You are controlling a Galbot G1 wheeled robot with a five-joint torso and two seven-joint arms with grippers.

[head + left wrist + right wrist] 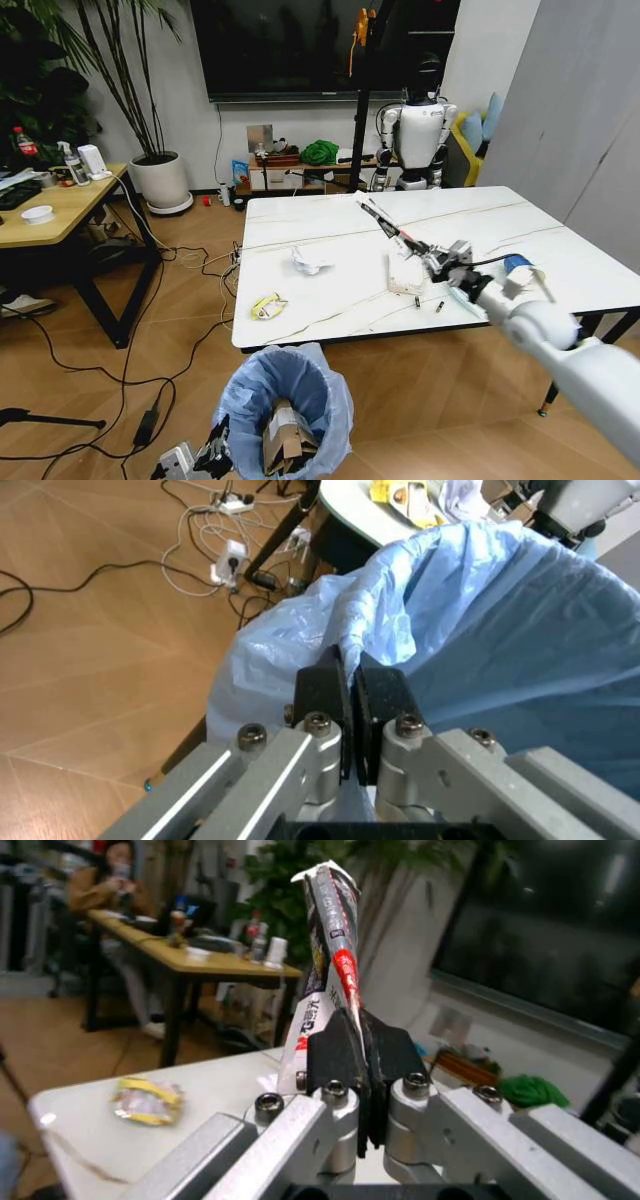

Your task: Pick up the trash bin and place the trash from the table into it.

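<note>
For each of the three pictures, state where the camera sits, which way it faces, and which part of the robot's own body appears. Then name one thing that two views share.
Head view: high on the robot, facing forward and down at the table; right arm and left gripper show.
Left wrist view: on the left arm, facing along the left gripper clamped on the trash bin rim.
Right wrist view: on the right arm, facing over the right gripper clamping a flat printed wrapper.
Shared: yellow wrapper.

Only readable print: "M&G" in white on red, low on the flattened wrapper (322, 975), with red-band characters above too small to make out.
</note>
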